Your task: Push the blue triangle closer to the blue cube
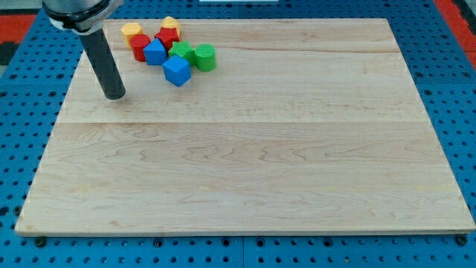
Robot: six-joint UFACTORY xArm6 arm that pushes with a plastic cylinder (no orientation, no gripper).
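The blue triangle (155,52) sits in a tight cluster of blocks near the view's top left. The blue cube (177,71) lies just below and to the right of it, almost touching. My tip (114,95) rests on the board to the left of and below the cluster, apart from every block, about a block's width or two left of the blue cube.
Around the blue blocks: a red cylinder (139,46), a red block (166,36), a yellow block (132,30), another yellow block (170,24), a green block (181,52) and a green cylinder (204,56). The wooden board (253,149) lies on a blue pegboard.
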